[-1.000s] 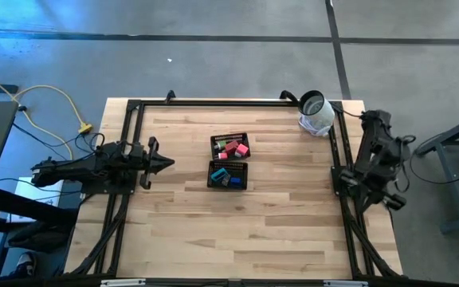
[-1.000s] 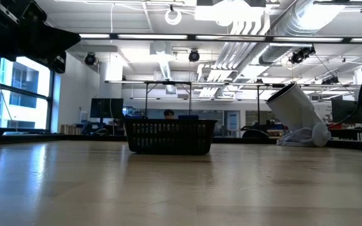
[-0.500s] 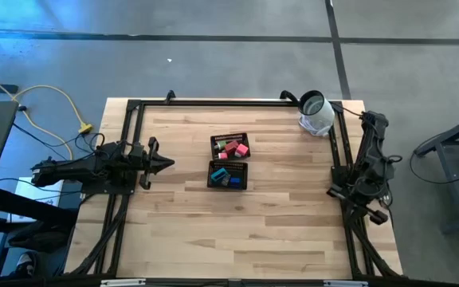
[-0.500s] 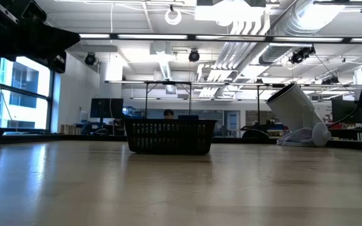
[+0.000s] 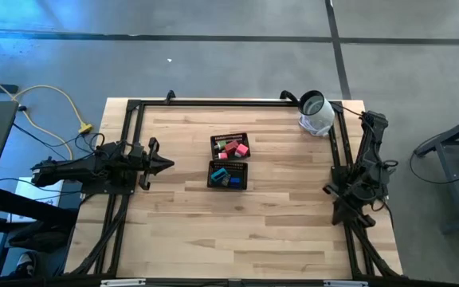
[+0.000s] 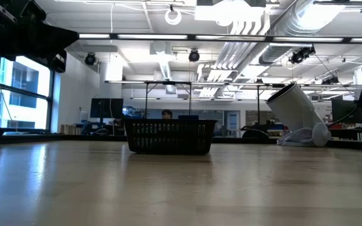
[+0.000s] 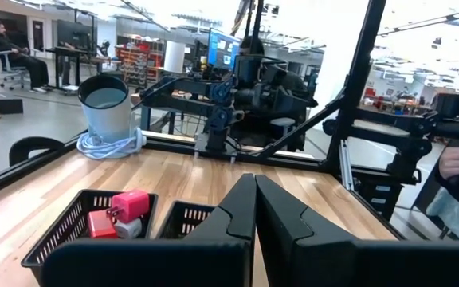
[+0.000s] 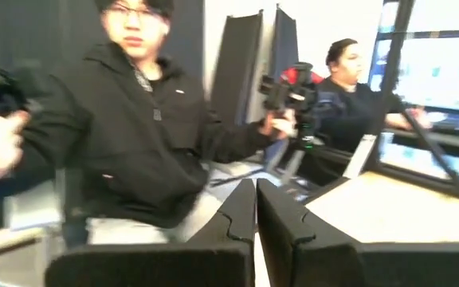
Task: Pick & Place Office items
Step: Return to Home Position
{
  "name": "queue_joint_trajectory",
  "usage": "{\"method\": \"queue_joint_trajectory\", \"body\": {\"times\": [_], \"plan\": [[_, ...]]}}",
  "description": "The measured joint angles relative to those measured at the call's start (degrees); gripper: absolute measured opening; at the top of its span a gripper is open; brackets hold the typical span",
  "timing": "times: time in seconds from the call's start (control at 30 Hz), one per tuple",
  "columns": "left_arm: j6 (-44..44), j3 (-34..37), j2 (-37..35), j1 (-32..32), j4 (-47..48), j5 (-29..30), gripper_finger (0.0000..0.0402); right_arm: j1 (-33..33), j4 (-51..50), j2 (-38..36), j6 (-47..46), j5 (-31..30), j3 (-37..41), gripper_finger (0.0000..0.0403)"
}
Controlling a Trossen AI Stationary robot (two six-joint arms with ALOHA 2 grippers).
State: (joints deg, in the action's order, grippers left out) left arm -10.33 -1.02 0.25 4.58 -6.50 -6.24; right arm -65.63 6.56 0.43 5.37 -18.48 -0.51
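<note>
The office items lie in two separate black mesh trays (image 5: 229, 162) at the table's middle. Red and pink pieces (image 5: 231, 147) fill the far tray, and teal, blue and black pieces (image 5: 228, 176) fill the near one. The left wrist view shows the red pieces (image 7: 122, 215) over their tray's rim (image 7: 70, 239). My left gripper (image 5: 168, 163) (image 7: 255, 211) is shut and holds nothing. It points level at the trays from the table's left side, well short of them. My right gripper (image 5: 339, 215) (image 8: 255, 211) is shut and holds nothing, at the right edge, pointing away from the trays.
A white-and-grey roll-shaped object (image 5: 315, 113) (image 6: 294, 112) lies tilted at the far right corner. A black frame (image 5: 237, 101) runs round the table. In the right wrist view, people (image 8: 134, 119) stand in the room beyond the table. Bare wood (image 5: 237, 231) lies all round the trays.
My right arm has sunk and folded down at the table's right edge. Its gripper has swung toward the near edge and rolled about its own line, staying shut. The trays and the office items have kept still.
</note>
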Motion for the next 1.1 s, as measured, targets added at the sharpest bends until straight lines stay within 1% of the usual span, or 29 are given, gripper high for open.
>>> {"method": "queue_joint_trajectory", "body": {"times": [0.13, 0.3, 0.37, 0.5, 0.73, 0.87, 0.93, 1.0, 1.1], "plan": [[0.0, 0.0, 0.0, 0.0, 0.0, 0.0, 0.0001, 0.0, 0.0, 0.0, 1.9, -3.6, 0.0, 0.0002], [0.0, 0.0, 0.0, 0.0, 0.0, 0.0, 0.0001, 0.3, -0.3, 0.0, 2.1, -13.5, 0.0, 0.0002], [0.0, 0.0, 0.0, 0.0, 0.0, 0.0, 0.0001, 1.2, -0.6, 0.0, 2.1, -16.6, 0.0, 0.0002], [0.0, 0.0, 0.0, 0.0, 0.0, 0.0, 0.0001, 4.6, -0.8, 0.0, 2.1, -19.5, 0.1, 0.0002], [0.0, 0.0, 0.0, 0.0, 0.0, 0.1, 0.0001, 14.1, -1.4, 0.0, 1.5, -19.3, 0.1, 0.0002], [0.0, 0.0, 0.0, 0.0, 0.0, 0.1, 0.0001, 21.0, -2.0, 0.0, 0.0, -22.7, 0.1, 0.0002], [0.0, 0.0, 0.0, 0.0, 0.0, 0.1, 0.0001, 24.8, -2.0, 0.0, 0.1, -22.9, 0.1, 0.0002], [0.0, 0.0, 0.0, 0.0, 0.0, 0.1, 0.0001, 28.4, -2.2, 0.0, 0.3, -20.9, 0.1, 0.0002], [0.0, 0.0, 0.0, 0.0, 0.0, 0.1, 0.0001, 34.0, -2.4, 0.0, 0.4, -14.5, 0.2, 0.0002]]}}
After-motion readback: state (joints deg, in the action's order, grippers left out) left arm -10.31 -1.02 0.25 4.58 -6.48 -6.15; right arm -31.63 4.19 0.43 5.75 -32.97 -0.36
